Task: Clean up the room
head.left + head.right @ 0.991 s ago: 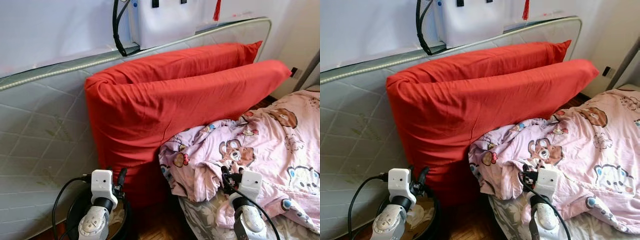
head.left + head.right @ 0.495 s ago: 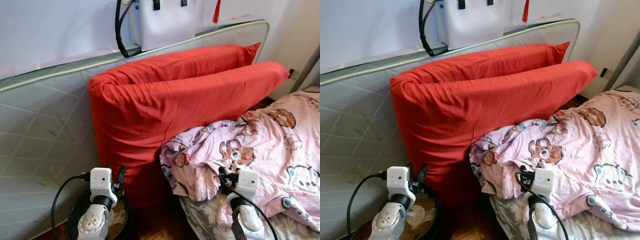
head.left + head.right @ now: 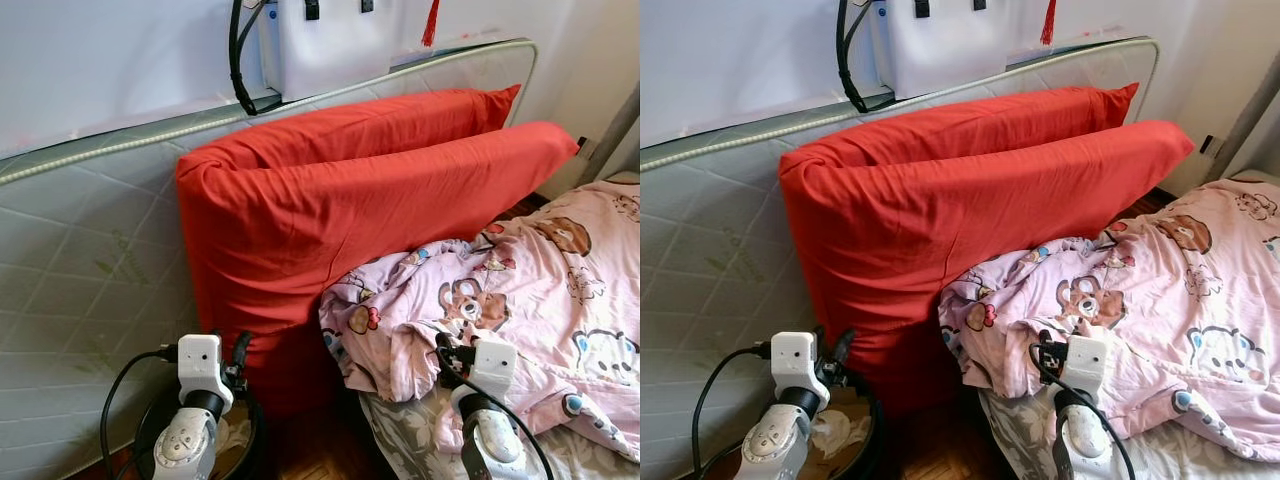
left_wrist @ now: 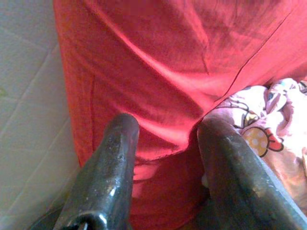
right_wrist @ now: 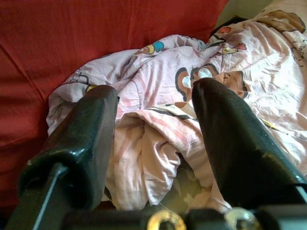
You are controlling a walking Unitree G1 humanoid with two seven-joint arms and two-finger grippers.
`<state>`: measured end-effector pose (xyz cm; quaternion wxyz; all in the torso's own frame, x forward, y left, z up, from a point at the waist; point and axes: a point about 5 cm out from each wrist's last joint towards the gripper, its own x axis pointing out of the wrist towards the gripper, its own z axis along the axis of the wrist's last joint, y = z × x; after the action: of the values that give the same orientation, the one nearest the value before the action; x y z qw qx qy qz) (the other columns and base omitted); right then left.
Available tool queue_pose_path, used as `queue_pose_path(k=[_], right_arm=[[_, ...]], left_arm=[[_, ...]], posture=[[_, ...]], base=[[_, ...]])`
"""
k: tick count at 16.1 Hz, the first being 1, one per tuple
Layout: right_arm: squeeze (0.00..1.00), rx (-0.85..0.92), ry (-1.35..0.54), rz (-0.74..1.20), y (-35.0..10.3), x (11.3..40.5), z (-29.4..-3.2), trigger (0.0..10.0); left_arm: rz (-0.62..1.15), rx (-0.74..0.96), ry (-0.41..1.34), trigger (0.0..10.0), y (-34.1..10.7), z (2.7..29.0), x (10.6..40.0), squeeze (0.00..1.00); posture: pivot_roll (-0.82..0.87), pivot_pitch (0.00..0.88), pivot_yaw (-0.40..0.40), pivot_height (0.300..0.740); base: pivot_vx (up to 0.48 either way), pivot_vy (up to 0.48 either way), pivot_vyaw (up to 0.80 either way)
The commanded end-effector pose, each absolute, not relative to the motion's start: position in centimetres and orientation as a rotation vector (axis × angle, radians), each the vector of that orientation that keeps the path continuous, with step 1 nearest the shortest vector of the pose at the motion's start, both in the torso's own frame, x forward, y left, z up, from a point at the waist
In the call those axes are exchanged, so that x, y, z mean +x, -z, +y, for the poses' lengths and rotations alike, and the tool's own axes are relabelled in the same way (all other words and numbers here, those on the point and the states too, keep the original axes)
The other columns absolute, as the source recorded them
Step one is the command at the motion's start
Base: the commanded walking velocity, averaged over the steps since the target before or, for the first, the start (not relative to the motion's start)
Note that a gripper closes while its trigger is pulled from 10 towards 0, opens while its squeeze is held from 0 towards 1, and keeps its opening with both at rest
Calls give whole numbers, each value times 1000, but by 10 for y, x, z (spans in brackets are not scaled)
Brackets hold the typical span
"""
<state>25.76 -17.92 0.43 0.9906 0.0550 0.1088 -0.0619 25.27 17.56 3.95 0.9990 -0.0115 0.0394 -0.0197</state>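
A big red pillow (image 3: 350, 210), folded double, leans upright against a quilted mattress (image 3: 90, 260) standing on its side. A crumpled pink cartoon-print blanket (image 3: 540, 290) lies on the bed at the right, its edge touching the pillow. My left gripper (image 4: 165, 127) is open low at the left, pointing at the pillow's lower corner. Low at the right, my right gripper (image 5: 153, 96) is open just above the blanket's near folds, holding nothing.
A round black bin (image 3: 855, 440) with crumpled paper inside sits on the wooden floor (image 3: 310, 455) under my left arm. A white box (image 3: 320, 40) and black cable (image 3: 238, 60) hang on the wall above the mattress. Grey flowered bedsheet (image 3: 400, 440) shows under the blanket.
The whole view has hardly shifted. Both arms stay low in nearly the same pose, and nothing was taken hold of.
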Motion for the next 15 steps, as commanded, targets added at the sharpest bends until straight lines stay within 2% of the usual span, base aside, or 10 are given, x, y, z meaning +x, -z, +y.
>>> queue_pose_path(k=[1,15], right_arm=[[0,103,111,220,-6,261,-176,10000],[0,106,114,208,-7,261,-174,10000]], left_arm=[[85,-20,37,10000,-40,177,252,0],[91,-25,44,10000,-41,174,251,0]], posture=[[4,19,-2,690],[5,22,-1,682]], base=[[0,0,0],[0,0,0]])
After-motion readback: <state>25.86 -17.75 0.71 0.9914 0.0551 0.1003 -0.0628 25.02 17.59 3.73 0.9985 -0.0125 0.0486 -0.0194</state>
